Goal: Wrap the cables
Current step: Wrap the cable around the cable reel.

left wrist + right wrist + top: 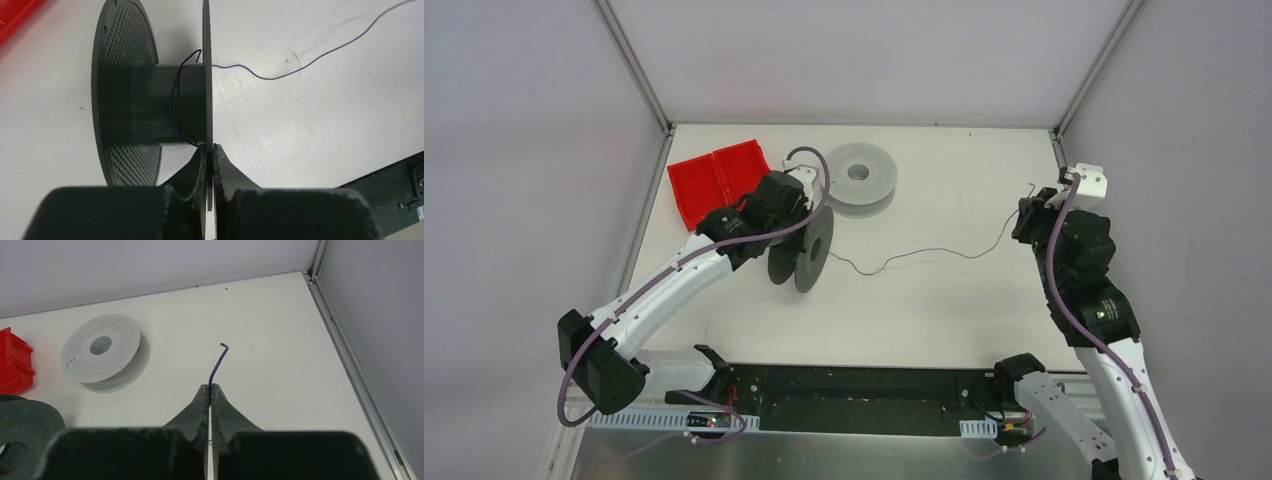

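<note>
A dark grey spool (809, 250) stands on edge left of the table's middle. My left gripper (210, 146) is shut on the rim of its right flange, seen edge-on. The cable (310, 62), a very thin dark wire, loops loosely once or twice around the spool's hub (160, 105). From there the cable (944, 250) trails in a wavy line rightward to my right gripper (1027, 215). That gripper (210, 386) is shut on the cable (216, 365) near its end. A short hooked tip sticks out past the fingertips, above the table.
A light grey perforated spool (858, 178) lies flat at the back centre. Two red bins (714, 180) sit at the back left. Metal frame posts and grey walls bound the table on the left, back and right. A black rail (864, 385) runs along the near edge.
</note>
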Robot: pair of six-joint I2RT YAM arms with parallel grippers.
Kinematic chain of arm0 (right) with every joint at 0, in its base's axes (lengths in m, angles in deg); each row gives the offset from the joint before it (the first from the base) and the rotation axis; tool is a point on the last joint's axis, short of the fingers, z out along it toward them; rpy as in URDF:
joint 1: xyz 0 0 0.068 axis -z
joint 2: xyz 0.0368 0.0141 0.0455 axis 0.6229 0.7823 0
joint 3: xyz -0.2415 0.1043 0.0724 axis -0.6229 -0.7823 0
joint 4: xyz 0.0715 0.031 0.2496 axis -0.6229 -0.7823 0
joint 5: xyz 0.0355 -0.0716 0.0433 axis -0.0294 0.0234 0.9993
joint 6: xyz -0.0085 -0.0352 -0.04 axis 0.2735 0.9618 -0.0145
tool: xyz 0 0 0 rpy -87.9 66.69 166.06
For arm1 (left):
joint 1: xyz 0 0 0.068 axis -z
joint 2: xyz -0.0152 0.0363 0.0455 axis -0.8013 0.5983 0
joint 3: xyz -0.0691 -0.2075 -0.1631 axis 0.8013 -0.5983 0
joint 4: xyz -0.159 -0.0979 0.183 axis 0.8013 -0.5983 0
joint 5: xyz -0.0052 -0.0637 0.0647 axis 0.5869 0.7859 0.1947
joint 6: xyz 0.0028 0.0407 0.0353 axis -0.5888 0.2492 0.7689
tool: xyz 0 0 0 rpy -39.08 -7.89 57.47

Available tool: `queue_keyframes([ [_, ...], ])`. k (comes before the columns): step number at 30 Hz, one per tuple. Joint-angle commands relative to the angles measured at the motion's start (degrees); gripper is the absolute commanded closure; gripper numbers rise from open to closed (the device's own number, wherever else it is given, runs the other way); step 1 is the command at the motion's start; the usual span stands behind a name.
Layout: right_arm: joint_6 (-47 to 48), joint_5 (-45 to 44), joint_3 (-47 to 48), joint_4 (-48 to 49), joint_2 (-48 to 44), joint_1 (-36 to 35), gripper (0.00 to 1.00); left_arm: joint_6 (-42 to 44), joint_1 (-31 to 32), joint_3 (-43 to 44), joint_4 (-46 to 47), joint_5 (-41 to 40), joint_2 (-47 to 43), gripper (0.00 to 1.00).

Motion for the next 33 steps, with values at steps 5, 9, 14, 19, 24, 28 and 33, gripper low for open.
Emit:
queue_keyframes([
  [5,-2.11,3.24,1.06,0.60,0.32,0.18,1.00,-2.64,0.85,4.66,-2.28,2.21,1.21,0.85],
  [9,-1.82,2.94,0.76,0.58,-0.01,0.22,1.00,-0.52,0.81,5.56,-3.88,-1.56,-1.37,0.68],
  [14,-1.73,3.62,0.70,0.64,-0.13,0.25,1.00,1.78,0.70,5.64,-4.71,-11.46,-6.58,0.54],
  [19,-1.59,6.58,0.78,0.72,-0.23,0.21,1.00,1.88,-5.49,3.44,-5.40,-10.98,-7.08,0.53],
  [24,2.32,22.18,-0.65,2.24,-1.02,0.18,1.00,4.86,-12.97,0.19,-3.25,2.35,-5.31,0.55],
  [28,5.27,32.62,-2.84,4.05,-0.66,0.18,1.00,9.17,-13.03,-1.16,0.04,8.34,-3.70,0.55],
  [33,4.81,34.71,-3.04,4.30,0.91,0.18,1.00,11.04,-13.03,-3.82,4.85,14.31,-2.83,0.53],
])
